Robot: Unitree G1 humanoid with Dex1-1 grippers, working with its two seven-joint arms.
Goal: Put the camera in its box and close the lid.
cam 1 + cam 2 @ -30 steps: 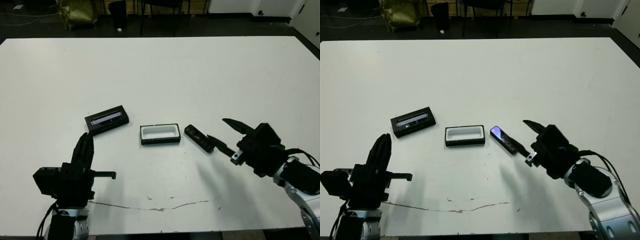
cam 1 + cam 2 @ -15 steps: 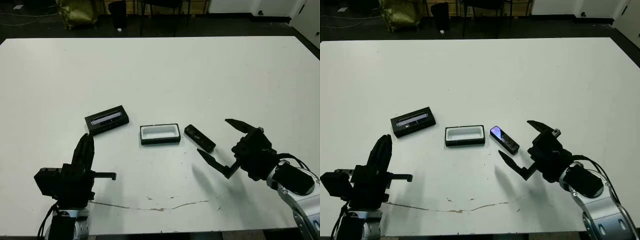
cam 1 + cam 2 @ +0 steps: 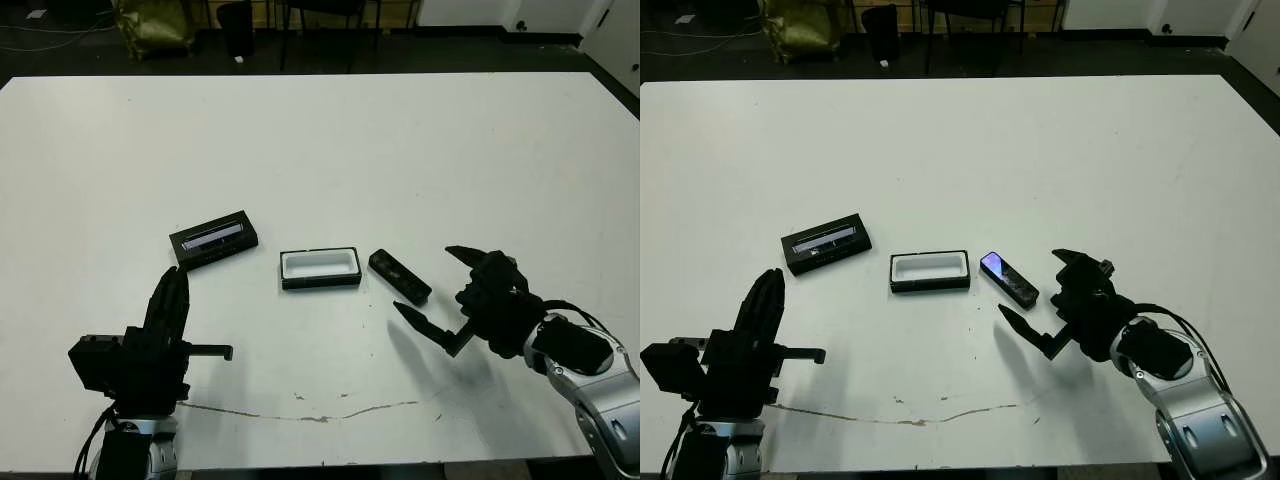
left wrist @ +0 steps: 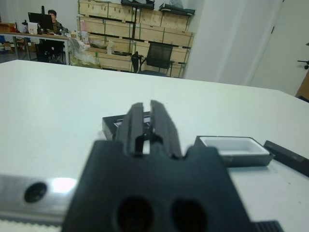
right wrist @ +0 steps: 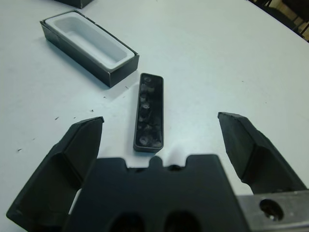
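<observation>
The table point(image 3: 400, 140) was white, with a thin brown scratch point(image 3: 320, 412) near its front edge. The left gripper point(image 3: 172, 300) sat at the table's near left, its 2 fingers pressed together and holding nothing; its wrist view confirmed this, with only a thin slit between them. The right gripper point(image 3: 437, 290) hovered at the near right, fingers spread wide and empty, aimed at the camera point(image 3: 399, 277).

The head views showed 3 items in a row: the lid point(image 3: 213, 238) to the left, the box point(image 3: 320, 268) in the middle and the camera just right of the box, angled, all lying flat and apart from each other. The right wrist view alone showed the camera's upper face, pitted with small round recesses, lying between the 2 spread fingers point(image 5: 63, 169) but touched by neither. The left wrist view alone showed a room beyond the table with stacked wooden crates point(image 4: 120, 29) and a seated person point(image 4: 50, 19).

The box lay open, its white lining point(image 5: 89, 38) bare, with nothing in it.
</observation>
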